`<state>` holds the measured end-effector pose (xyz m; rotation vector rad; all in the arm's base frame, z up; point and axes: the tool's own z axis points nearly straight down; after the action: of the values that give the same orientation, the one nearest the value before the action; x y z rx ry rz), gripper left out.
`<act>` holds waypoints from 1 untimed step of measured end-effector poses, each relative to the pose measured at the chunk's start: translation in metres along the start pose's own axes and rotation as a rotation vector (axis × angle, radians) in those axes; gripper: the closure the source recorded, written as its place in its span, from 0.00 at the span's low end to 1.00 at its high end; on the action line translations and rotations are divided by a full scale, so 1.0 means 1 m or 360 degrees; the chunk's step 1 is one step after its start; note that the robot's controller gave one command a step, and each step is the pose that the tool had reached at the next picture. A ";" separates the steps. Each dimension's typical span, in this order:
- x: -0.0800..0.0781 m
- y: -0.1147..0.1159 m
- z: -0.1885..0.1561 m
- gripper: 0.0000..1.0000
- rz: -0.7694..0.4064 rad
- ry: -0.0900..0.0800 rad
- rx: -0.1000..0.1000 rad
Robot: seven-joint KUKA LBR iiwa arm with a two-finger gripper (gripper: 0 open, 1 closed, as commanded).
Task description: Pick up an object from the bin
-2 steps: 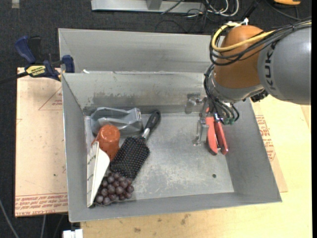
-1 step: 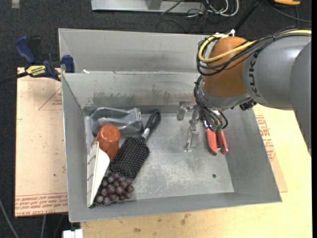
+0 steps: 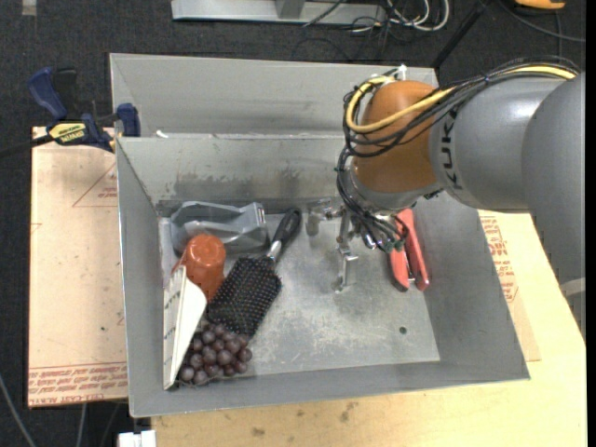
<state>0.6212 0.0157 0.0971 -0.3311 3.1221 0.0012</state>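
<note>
My gripper hangs below the orange wrist cover, low over the bare floor in the middle of the bin. Its two metal fingers stand open with nothing between them. Just to its right lies a red-handled hand tool, close to the gripper but not held. To the left a black hairbrush lies slantwise, its handle pointing up towards the gripper.
On the left side of the bin are an orange cup, a grey plastic thing behind it, a white card leaning on the left wall and a bunch of dark red grapes. The arm reaches in from the right.
</note>
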 end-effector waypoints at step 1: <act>-0.004 0.030 0.019 0.00 0.0274 0.0000 -0.0001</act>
<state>0.6193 0.0459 0.0786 -0.0610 3.1390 0.0020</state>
